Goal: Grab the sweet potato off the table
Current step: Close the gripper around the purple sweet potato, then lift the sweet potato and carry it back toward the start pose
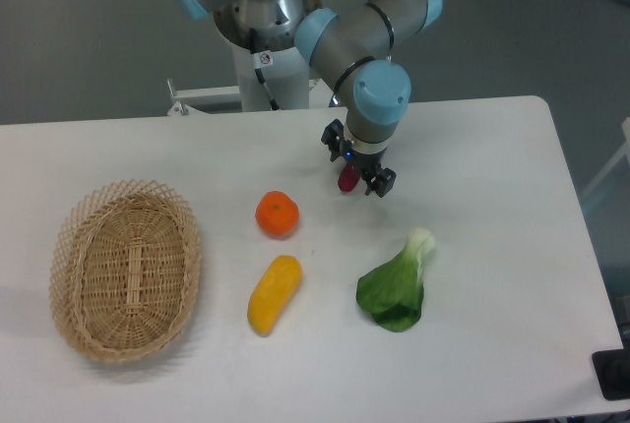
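Two spread fingers of the gripper (355,159) straddle the sweet potato (348,179)

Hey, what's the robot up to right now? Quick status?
Gripper open, fingers straddling the sweet potato. Sweet potato on the table, mostly hidden under the gripper, not yet gripped. Nothing in the way; orange sits well clear.

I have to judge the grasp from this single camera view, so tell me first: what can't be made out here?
- Sweet potato: only a small reddish-purple end shows; the gripper and wrist above cover the rest.
- Finger contact: too small to tell whether the fingers touch the sweet potato, or whether it is off the table.
- Dark object at the bottom right: cut off by the picture's edge.
- Arm's upper links: cut off by the top edge.
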